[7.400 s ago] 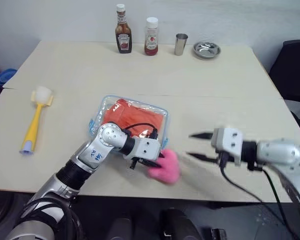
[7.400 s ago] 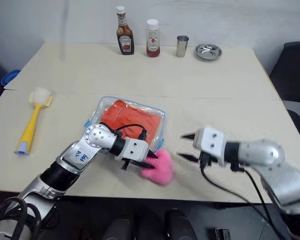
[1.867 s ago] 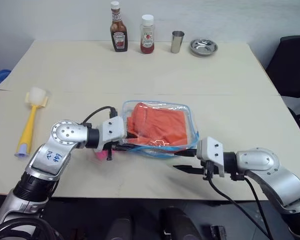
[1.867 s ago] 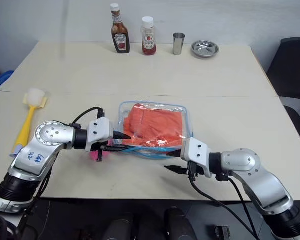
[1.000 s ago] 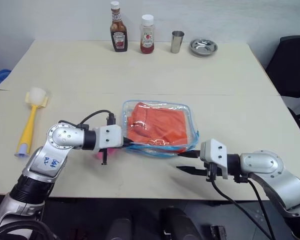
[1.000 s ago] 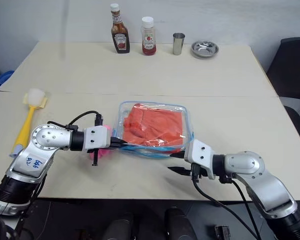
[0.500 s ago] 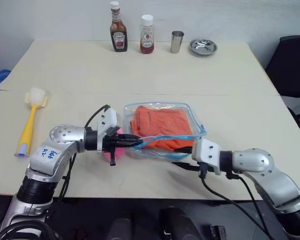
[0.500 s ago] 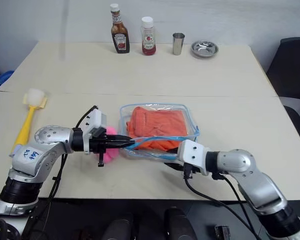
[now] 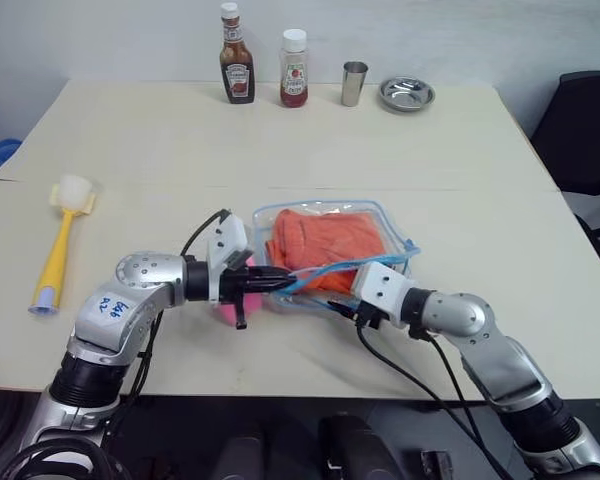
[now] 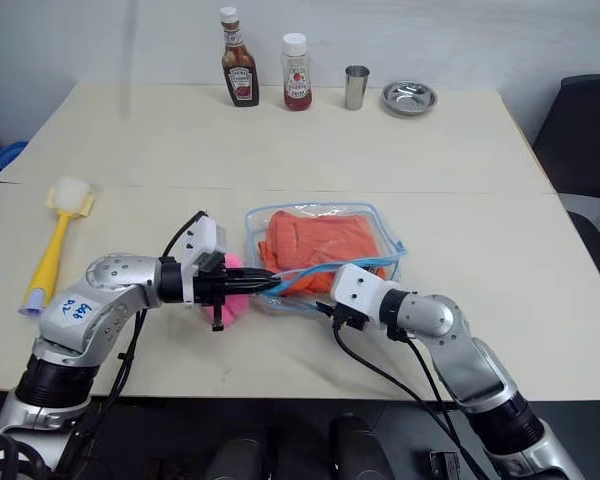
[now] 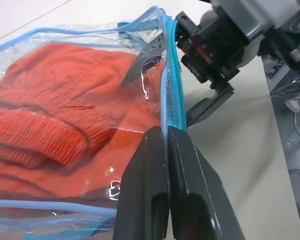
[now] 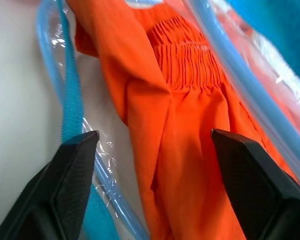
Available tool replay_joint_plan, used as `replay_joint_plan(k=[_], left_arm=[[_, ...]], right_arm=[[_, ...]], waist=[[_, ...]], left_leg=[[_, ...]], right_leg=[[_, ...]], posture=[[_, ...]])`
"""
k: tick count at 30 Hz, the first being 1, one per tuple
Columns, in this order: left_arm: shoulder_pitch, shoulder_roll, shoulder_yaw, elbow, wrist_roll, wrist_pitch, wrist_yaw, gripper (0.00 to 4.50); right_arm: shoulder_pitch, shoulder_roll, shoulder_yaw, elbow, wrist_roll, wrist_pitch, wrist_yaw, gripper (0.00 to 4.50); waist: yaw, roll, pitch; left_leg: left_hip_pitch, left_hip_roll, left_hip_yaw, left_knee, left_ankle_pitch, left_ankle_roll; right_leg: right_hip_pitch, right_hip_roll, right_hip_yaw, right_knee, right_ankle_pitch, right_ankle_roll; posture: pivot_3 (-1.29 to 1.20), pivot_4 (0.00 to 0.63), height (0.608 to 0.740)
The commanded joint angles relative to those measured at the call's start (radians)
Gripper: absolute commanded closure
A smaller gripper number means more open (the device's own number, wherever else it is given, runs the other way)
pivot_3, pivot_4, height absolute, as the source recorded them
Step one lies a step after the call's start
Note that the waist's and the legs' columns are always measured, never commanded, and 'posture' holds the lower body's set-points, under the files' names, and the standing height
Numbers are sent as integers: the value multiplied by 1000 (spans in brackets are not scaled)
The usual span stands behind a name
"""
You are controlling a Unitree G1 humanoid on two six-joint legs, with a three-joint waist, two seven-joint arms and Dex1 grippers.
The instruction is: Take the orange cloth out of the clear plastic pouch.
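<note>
Orange cloth (image 9: 325,240) lies bunched inside the clear plastic pouch (image 9: 332,256), which sits near the middle of the pale table (image 9: 280,140), toward its near edge. The pouch's blue-edged mouth faces the near side and stands partly lifted. The left gripper (image 9: 277,283) comes in from the left with its two black fingers (image 11: 157,200) pinched together on the pouch's blue rim, holding that edge up off the table. The right gripper (image 9: 345,305) reaches in from the right and near side, its fingers (image 12: 65,190) spread wide at the pouch's mouth, with the orange fabric directly between them; they are not closed on it. A pink sponge (image 9: 232,302) sits just behind the left gripper, touching the table. Far to the left lies a yellow-handled brush (image 9: 62,243). Along the far edge stand a brown sauce bottle (image 9: 236,55), a red sauce bottle (image 9: 293,70), a metal cup (image 9: 354,84) and a small metal dish (image 9: 406,94).
</note>
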Motion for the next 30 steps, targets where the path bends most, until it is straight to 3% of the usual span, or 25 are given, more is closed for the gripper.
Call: replay_joint_plan(k=[1,9,10,14,21,30], left_arm=[[-26,-14,0,-40,-20,-2,6,4500],[-46,-50,-3,-32,-22,5,27,4500],[-48,-50,-1,-30,-23,5,27,4500],[-53,-54,6,-22,-20,5,31,4500],[-85,-114,40,22,-27,20,106,4500],[-150,-169,-4,185,121,-54,233,4500]], right_arm=[[-19,18,8,19,-55,1,-43,773],[-75,28,95,240,-235,-74,-128,773],[-81,34,92,260,-235,-84,-131,947],[-90,45,83,298,-236,-121,-135,1998],[-47,-42,116,227,-259,-266,-43,4382],[31,-241,91,99,-228,-648,92,4448]], waist=[[0,0,0],[-1,-3,-2],[-1,-4,-3],[-1,-6,-4],[8,-6,-4],[23,-6,-4]], left_leg=[[0,0,0,0,0,0],[1,0,1,0,1,-1],[1,0,1,0,1,-1],[3,0,0,0,1,-1],[2,-1,0,1,1,-1],[3,-1,0,1,1,-1]], right_leg=[[0,0,0,0,0,0],[0,0,1,1,0,0],[0,0,1,1,0,0],[2,0,1,1,0,0],[2,-1,0,1,0,0],[3,0,0,0,0,0]], posture=[[0,150,740],[0,150,740],[0,150,740],[0,150,740],[0,150,740],[0,150,740]])
